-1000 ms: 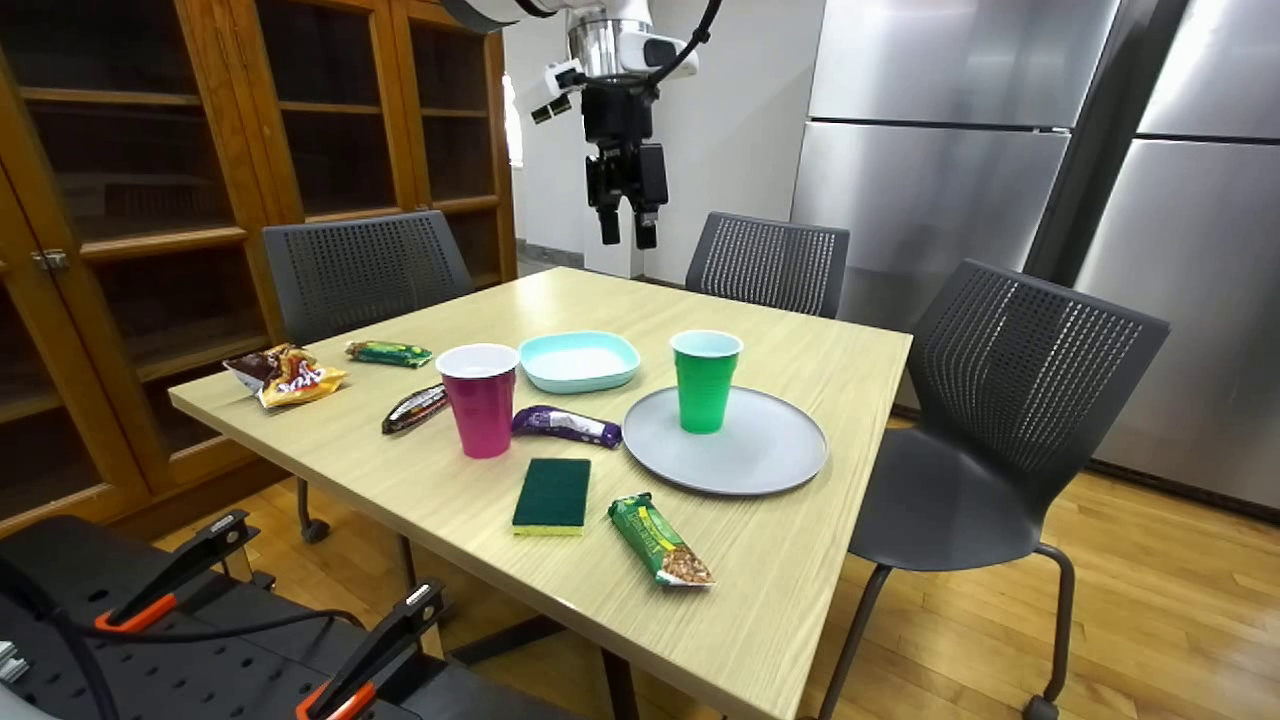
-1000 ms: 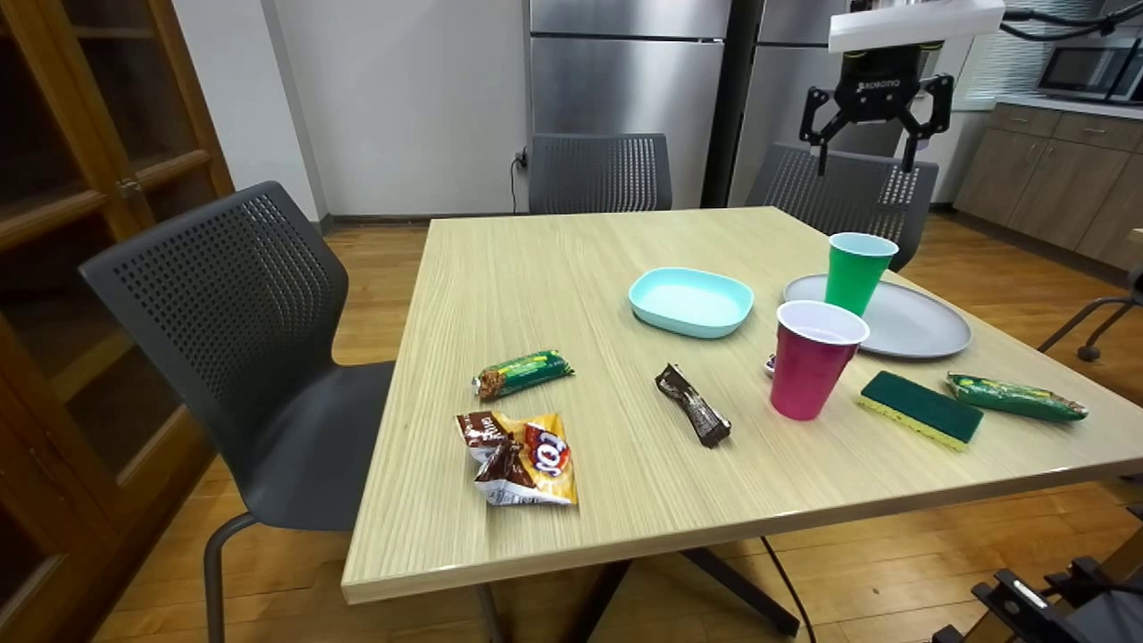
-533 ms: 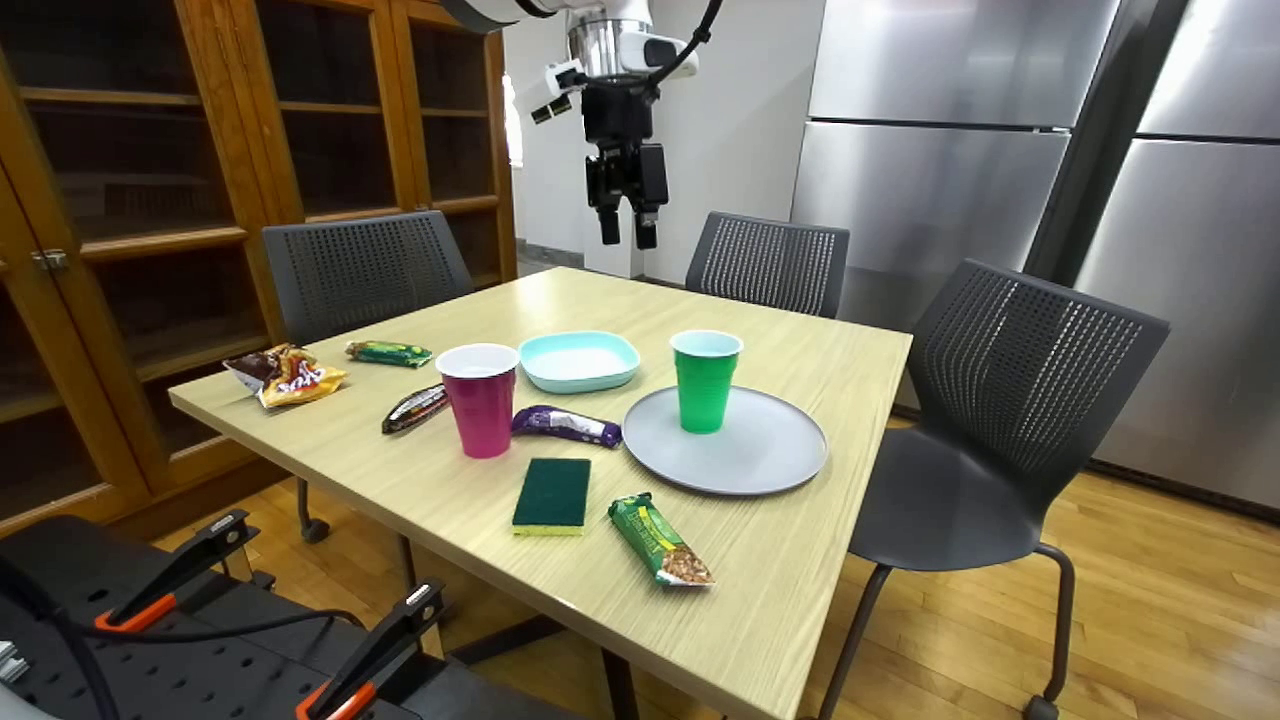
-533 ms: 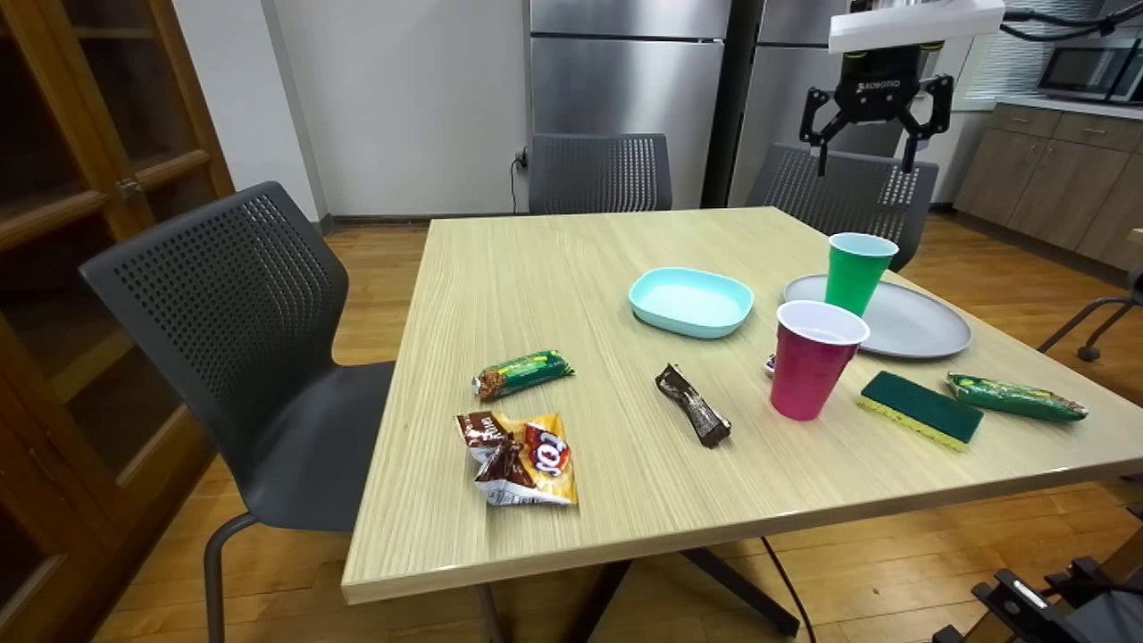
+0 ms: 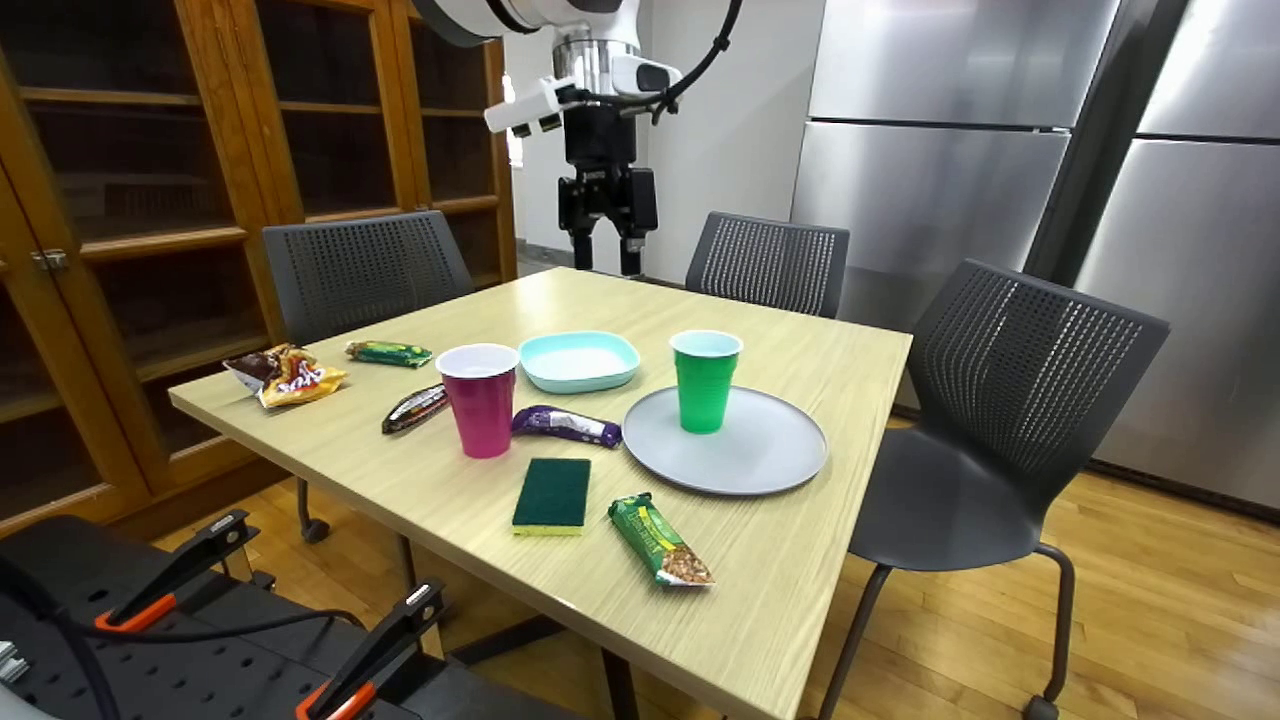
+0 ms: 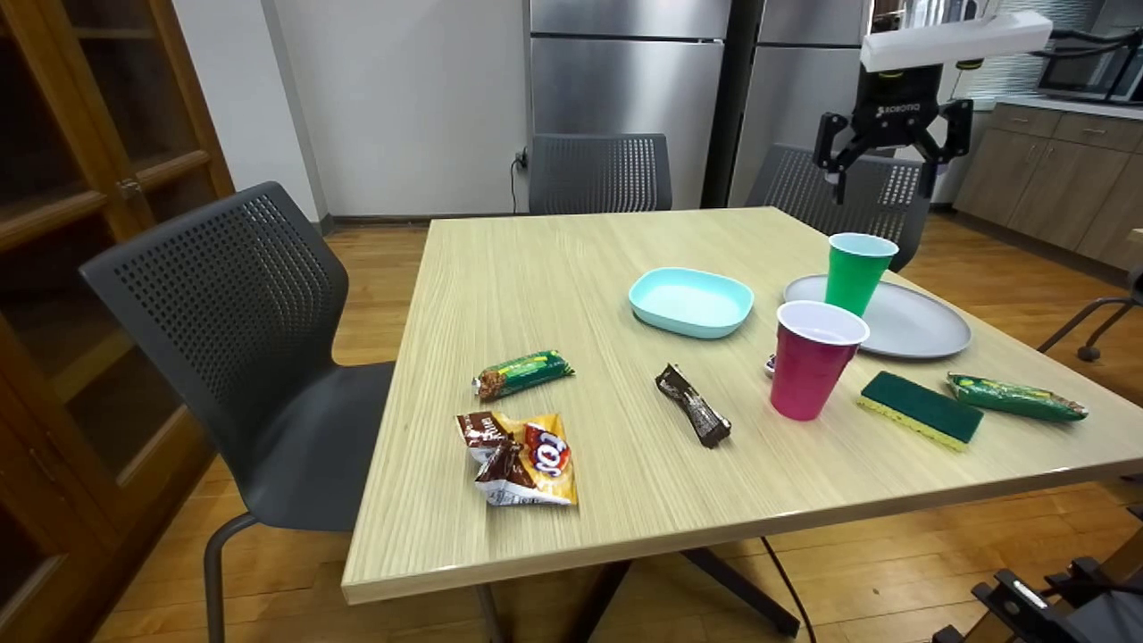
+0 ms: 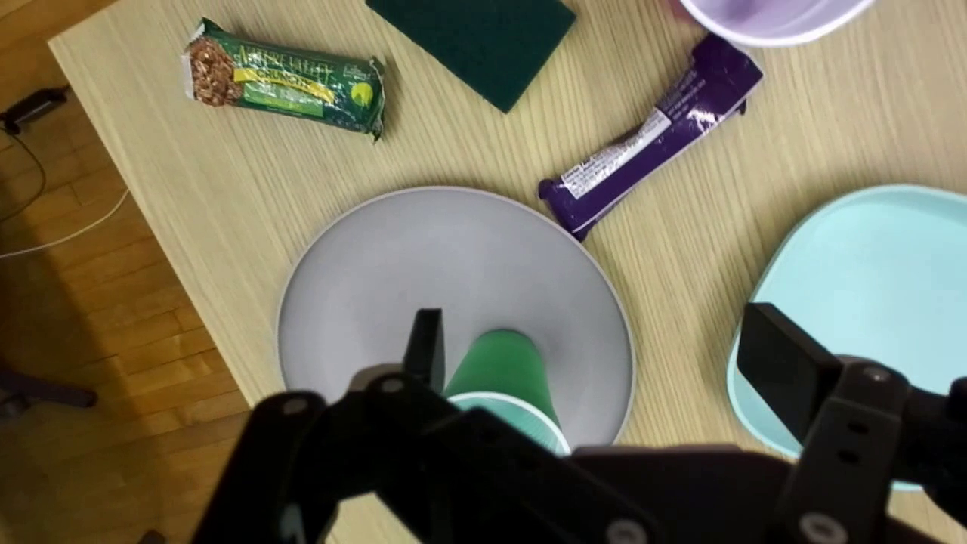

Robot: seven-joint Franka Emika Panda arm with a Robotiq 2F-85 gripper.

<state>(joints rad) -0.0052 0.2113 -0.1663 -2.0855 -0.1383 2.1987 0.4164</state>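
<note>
My gripper (image 5: 606,258) is open and empty, high above the table; it also shows in an exterior view (image 6: 883,186) and the wrist view (image 7: 593,336). The green cup (image 5: 705,390) stands upright on the grey round plate (image 5: 770,455). In the wrist view the cup (image 7: 505,370) lies beside the left finger, its near rim hidden by the gripper. The right finger overlaps the turquoise tray (image 7: 869,257). A purple-wrapped bar (image 7: 653,140) lies at the plate's edge. The magenta cup (image 5: 482,410), the green sponge (image 5: 553,492) and a green-wrapped bar (image 5: 655,540) lie around them.
A dark-wrapped bar (image 6: 693,405), another green-wrapped bar (image 6: 522,373) and a crumpled snack bag (image 6: 527,457) lie on the table (image 6: 527,259). Chairs (image 5: 1000,400) stand around it. A wooden cabinet (image 5: 110,220) and steel fridges (image 5: 930,200) stand behind.
The arm and gripper have come lower and shifted a little sideways in both exterior views over the last half second. The gripper stays open. The things on the table have not moved.
</note>
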